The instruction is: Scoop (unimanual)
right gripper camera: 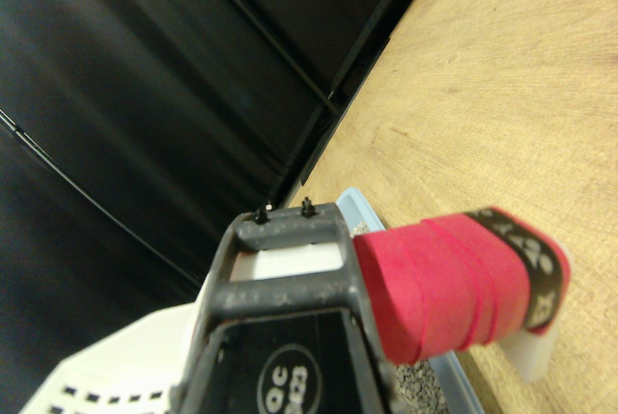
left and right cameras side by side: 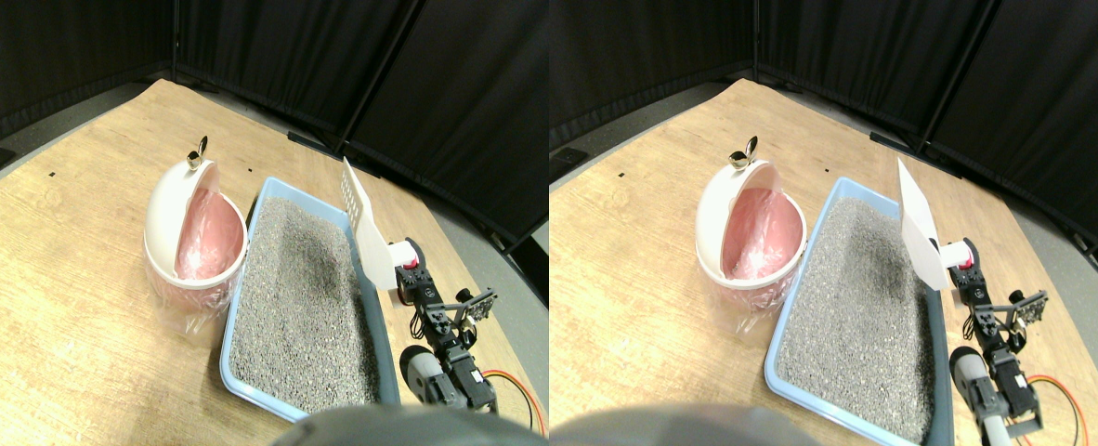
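The right gripper (left and right cameras side by side: pixel 407 276) sits just outside the right rim of the light blue rectangular plastic tray (left and right cameras side by side: pixel 233 321), which is filled almost to its edges with grey granular litter (left and right cameras side by side: pixel 303 297). At the gripper is the white slotted plastic scoop (left and right cameras side by side: pixel 368 232), its blade standing upright and tilted, rising above the tray's right wall with its slotted end pointing up and away from the robot. The scoop's handle is wrapped in red foam tape (right gripper camera: pixel 454 284) and lies right beside the dark jaw frame in the wrist view; whether the jaws are closed on it cannot be told, since the gap between them does not show.

Just beside the tray's left wall stands a round white bin with a tilted swing lid (left and right cameras side by side: pixel 182 228), lined with a pink plastic bag (left and right cameras side by side: pixel 210 243) whose mouth faces the tray. Bin and tray are very close, possibly touching near the tray's far left corner. A small dark and gold object (left and right cameras side by side: pixel 198 153) sits at the top of the lid.

Everything rests on a light wooden surface (left and right cameras side by side: pixel 57 269), with wide bare room to the left of the bin and beyond the tray. Black curtains (left and right cameras side by side: pixel 261 46) close off the far side, and a strip of grey floor (left and right cameras side by side: pixel 475 232) shows past the surface's right edge
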Motion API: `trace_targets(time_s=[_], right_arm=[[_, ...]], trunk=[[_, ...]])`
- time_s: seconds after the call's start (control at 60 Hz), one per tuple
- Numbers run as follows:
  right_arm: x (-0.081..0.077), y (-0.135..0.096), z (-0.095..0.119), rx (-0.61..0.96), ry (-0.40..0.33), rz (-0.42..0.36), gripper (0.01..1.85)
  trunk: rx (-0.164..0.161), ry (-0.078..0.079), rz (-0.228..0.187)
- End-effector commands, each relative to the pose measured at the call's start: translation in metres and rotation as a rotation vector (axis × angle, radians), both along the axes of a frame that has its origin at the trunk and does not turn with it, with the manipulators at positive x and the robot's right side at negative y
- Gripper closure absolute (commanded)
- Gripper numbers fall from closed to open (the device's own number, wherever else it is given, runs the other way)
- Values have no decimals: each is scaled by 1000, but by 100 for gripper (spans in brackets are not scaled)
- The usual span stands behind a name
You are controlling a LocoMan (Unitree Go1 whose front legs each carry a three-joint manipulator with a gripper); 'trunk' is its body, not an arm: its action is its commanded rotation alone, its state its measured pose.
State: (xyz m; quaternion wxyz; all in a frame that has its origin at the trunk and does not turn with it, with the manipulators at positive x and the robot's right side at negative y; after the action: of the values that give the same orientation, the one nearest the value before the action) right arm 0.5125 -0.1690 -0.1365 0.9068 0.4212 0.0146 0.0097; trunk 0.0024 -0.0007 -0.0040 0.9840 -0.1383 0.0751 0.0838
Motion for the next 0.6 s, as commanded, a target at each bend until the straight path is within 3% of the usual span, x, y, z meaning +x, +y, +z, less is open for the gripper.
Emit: trace_targets(time_s=[0.017,0.333,0.417,0.45,0.6], right_arm=[[2,3,10,59,-52,20,180],[4,9,16,-184,-101,55,180],[4,11,20,-256,-147,73,180],[5,12,24,-350,-198,93,180],[7,17,39,-503,-245,107,180]], trunk=[[-6,-11,20],[-14,-6,40],[-20,-2,50],[-21,-2,53],[-29,-2,68]])
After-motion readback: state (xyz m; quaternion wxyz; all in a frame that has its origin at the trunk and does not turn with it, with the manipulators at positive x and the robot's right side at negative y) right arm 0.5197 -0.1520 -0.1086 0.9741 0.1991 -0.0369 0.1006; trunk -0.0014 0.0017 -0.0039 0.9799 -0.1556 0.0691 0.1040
